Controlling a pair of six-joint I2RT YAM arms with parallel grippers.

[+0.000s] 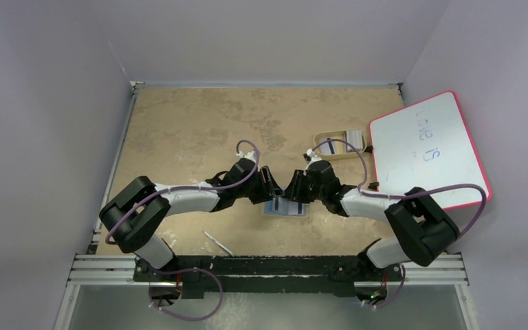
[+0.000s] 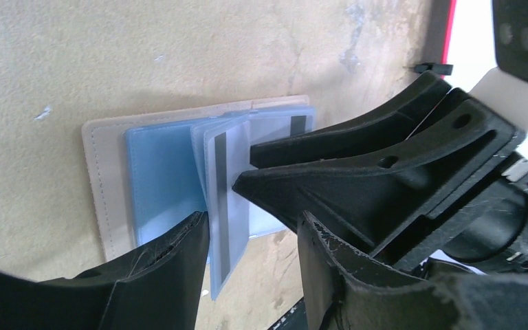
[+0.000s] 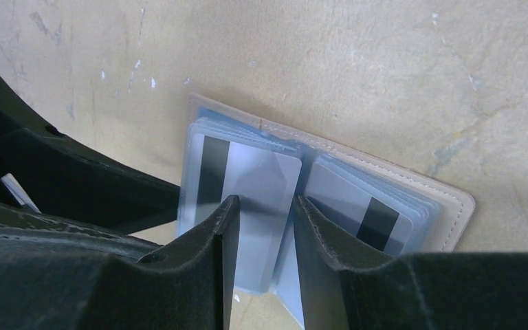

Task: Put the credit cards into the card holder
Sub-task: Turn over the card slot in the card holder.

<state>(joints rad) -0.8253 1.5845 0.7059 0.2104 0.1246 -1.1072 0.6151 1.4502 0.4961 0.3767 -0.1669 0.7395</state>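
Open holder [image 1: 287,207] flat on desk [image 1: 192,124], between both arms. One card [image 2: 237,227] stands raised among its blue sleeves. left fingers [image 2: 172,268] spread, released, straddling the card's lower corner. right fingers [image 3: 206,254] flank the card's face; grip unclear.

The card holder [image 2: 103,185] has a matt, tan, leather-like cover with a stitched edge. Its inner sleeves [image 2: 161,179] are clear bluish plastic with a soft sheen. The credit card [image 3: 254,185] in the card holder is smooth, pale grey plastic with a dark stripe. Under the card holder the counter [image 3: 357,69] looks matt, mottled beige and scuffed. The left gripper [image 2: 253,218] and right gripper [image 3: 265,201] above it have fingers [image 2: 172,268] of matt black plastic.
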